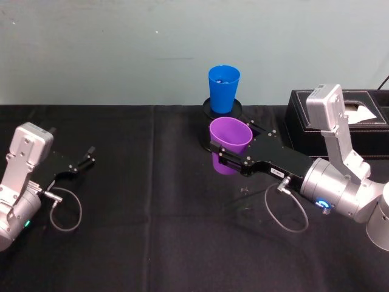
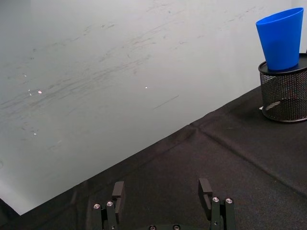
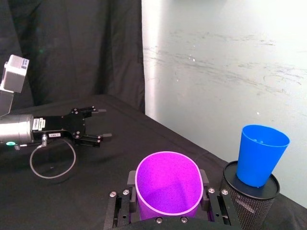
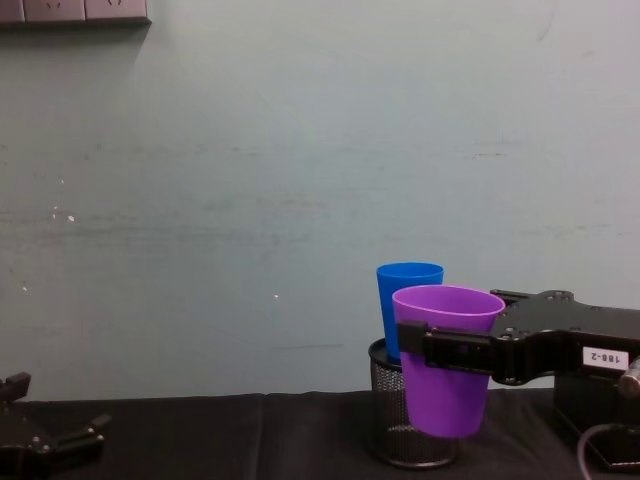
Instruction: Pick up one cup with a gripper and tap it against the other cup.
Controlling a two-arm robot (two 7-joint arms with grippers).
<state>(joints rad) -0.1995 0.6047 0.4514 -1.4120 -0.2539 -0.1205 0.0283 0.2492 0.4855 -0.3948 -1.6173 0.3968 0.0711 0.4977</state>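
Currently the right pincer (image 1: 219, 153) is clamped on the purple cup (image 1: 231, 143), one finger on each side of the cup wall below the rim. The cup is upright, mouth up, and held clear of the table (image 1: 152, 231); the chest view shows its base above the cloth. A small white number label is on the pincer body.

The blue cup (image 1: 223, 88) stands upright, on the flat, closed top of the black mesh holder (image 1: 206, 109), at the far edge of the table. In the head view the purple cup lies at 6 o'clock from the blue cup, near it. The right wrist view shows a gap between the two cups, so no contact.

A black tissue box (image 1: 304, 115) sits at 3 o'clock from the holder, behind the right arm.

The left pincer (image 1: 86, 158) is at 9 o'clock on the table, well apart from both cups. Its fingers are spread and hold nothing.
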